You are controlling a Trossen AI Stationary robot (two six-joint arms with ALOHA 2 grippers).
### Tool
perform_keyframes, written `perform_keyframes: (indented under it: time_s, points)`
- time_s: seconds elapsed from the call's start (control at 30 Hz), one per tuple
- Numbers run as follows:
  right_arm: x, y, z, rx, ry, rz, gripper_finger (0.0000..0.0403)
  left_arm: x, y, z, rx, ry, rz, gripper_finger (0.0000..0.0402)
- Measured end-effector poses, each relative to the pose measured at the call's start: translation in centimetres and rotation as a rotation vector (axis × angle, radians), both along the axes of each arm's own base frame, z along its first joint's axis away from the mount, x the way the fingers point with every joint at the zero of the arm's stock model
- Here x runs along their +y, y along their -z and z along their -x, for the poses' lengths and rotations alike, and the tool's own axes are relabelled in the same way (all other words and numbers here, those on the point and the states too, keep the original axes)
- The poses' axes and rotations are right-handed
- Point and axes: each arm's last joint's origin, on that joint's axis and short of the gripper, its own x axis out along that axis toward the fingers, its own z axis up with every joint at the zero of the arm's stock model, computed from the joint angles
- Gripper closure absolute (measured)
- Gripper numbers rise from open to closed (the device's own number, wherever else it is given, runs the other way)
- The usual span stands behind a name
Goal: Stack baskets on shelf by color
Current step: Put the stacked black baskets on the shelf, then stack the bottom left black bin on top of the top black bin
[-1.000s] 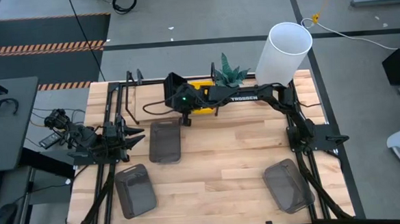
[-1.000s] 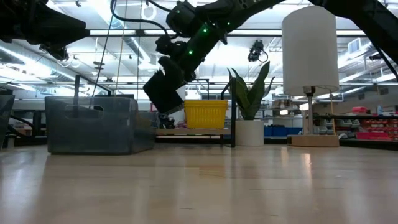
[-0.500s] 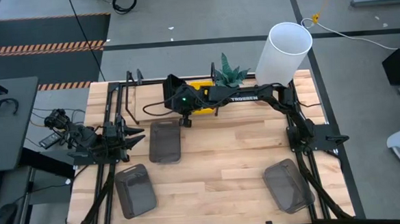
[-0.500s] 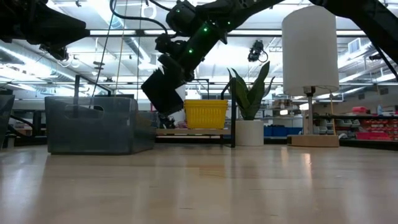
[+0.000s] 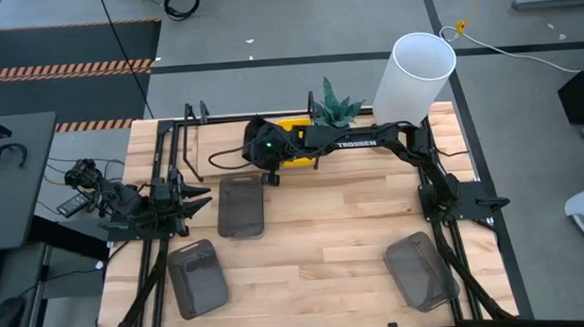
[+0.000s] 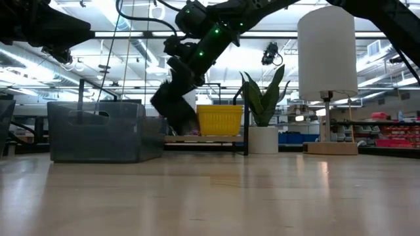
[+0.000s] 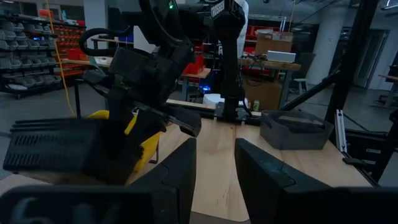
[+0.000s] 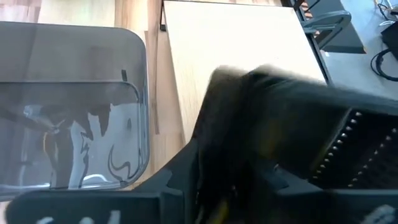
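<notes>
Black basket (image 6: 174,108) lower — right jaws hidden

Grey floor (image 5: 295,23); ceiling strip lights (image 6: 131,33)

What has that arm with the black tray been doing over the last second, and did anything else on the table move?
The right claw, until now shut on the black tray, has tipped it and carried it lower toward the shelf, beside the yellow tray. It has just let go. The left claw stayed parked at the table's left side, and the three grey trays lie where they were.
</notes>
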Motion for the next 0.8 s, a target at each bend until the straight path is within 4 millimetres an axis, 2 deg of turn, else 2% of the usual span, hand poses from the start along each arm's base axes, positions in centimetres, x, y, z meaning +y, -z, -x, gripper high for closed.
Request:
perform_keyframes:
  time_s: [0.13, 0.5, 0.7, 0.8]
  points:
    - [0.1, 0.0, 0.0, -0.006, -0.02, -0.017, 0.0288, 0.0, 0.0, 0.0, 0.0, 0.0, 0.0, 0.0285]
    - [-0.1, -0.1, -0.1, -0.02, -0.008, -0.007, 0.0286, 0.0, 0.0, 0.0, 0.0, 0.0, 0.0, 0.0285]
    - [0.2, -1.8, -0.3, -0.031, -0.027, 0.023, 0.0286, 0.0, 0.0, 0.0, 0.0, 0.0, 0.0, 0.0285]
    - [0.2, -1.8, -0.2, -0.017, -0.031, 0.016, 0.0286, 0.0, 0.0, 0.0, 0.0, 0.0, 0.0, 0.0285]
